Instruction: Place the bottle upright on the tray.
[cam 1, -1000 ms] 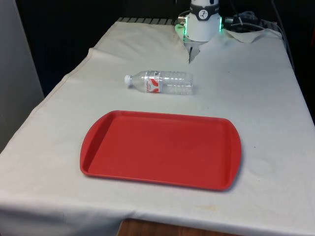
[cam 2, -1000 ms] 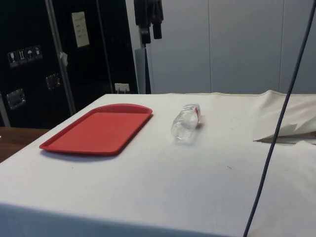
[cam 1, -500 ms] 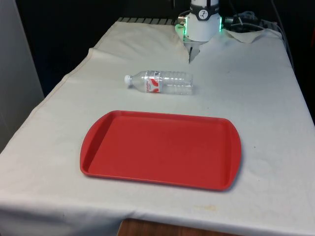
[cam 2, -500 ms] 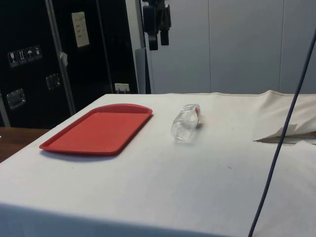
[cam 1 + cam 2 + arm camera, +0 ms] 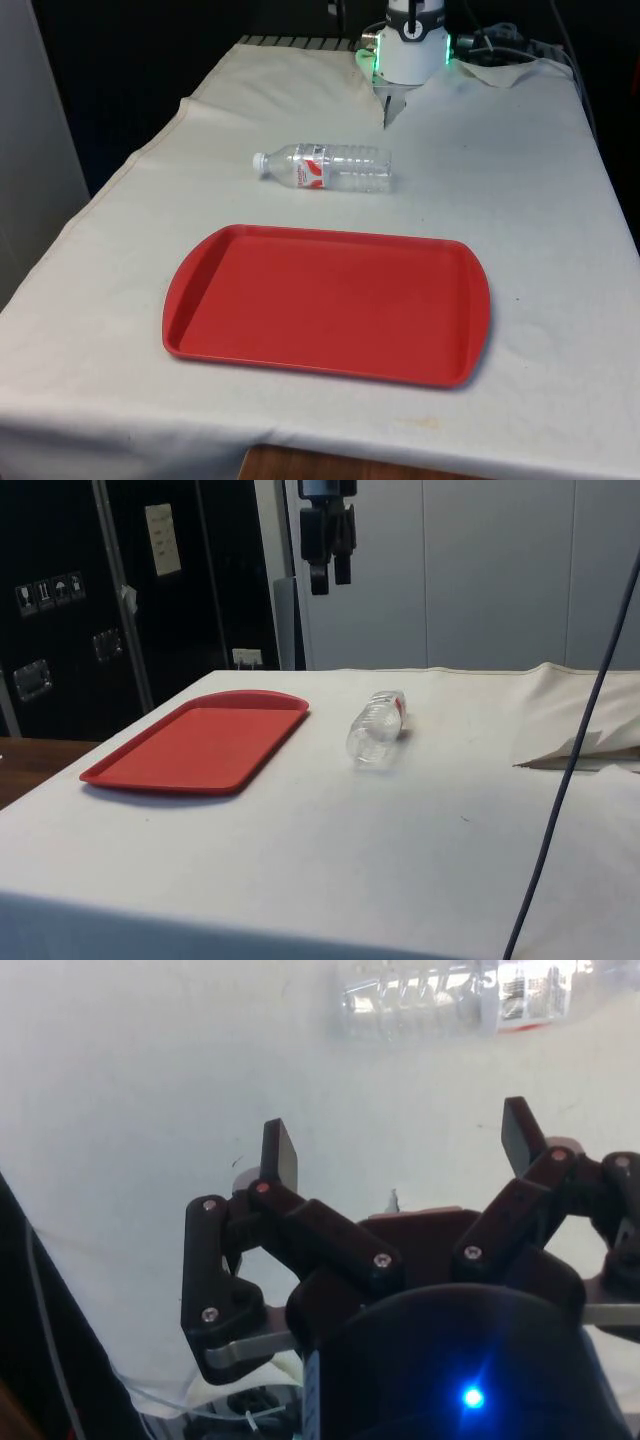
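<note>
A clear plastic bottle with a white cap and a red-and-white label lies on its side on the white cloth, beyond the far edge of the red tray. In the side view the bottle lies to the right of the tray, its base toward the camera. My black gripper hangs high above the table, over the gap between tray and bottle, fingers pointing down. In the wrist view the gripper is open with nothing between its fingers, and the bottle lies on the cloth beyond the fingertips.
The robot base stands at the table's far end with cables beside it. A fold in the cloth rises at the side view's right. A dark cable hangs across that view. Dark cabinets stand behind the tray.
The gripper has come down and shifted toward the side view's right, closer to above the bottle. Bottle and tray have not moved.
</note>
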You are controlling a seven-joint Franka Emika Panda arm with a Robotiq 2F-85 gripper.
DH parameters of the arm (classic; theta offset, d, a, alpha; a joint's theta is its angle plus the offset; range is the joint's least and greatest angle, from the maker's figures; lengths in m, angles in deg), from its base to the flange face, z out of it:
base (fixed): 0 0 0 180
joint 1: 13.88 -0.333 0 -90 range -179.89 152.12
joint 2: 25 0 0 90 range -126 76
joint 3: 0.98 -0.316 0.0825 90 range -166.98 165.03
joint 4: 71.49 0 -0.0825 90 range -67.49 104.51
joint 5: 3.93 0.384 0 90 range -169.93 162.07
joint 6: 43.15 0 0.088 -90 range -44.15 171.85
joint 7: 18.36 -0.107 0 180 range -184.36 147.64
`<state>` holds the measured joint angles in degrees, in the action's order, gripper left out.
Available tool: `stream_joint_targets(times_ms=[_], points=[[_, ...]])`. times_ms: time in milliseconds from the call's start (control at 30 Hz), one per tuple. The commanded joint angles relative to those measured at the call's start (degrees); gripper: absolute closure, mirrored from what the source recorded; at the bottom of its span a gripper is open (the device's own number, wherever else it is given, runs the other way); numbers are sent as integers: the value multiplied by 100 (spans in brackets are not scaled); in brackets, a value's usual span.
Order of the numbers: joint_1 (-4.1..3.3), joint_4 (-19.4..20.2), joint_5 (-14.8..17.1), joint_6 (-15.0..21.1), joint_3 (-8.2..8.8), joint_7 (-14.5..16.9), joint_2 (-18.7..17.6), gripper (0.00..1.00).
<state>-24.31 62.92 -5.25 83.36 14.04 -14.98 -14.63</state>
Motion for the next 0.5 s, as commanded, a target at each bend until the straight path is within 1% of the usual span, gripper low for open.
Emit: stream_joint_targets(times_ms=[0, 67, 100, 133, 300, 400, 433, 467], points=[[17, 46, -34, 103, 29, 6, -17, 0], [17, 80, -34, 149, 69, 29, -29, 0], [0, 40, 0, 63, 57, 29, -29, 0], [17, 92, -34, 166, 86, 40, -34, 0], [23, 189, -29, 286, 201, 103, -74, 0], [17, 241, -29, 350, 252, 132, -86, 0], [0, 235, 0, 298, 269, 143, -86, 0], [17, 281, -29, 401, 286, 149, -92, 0]])
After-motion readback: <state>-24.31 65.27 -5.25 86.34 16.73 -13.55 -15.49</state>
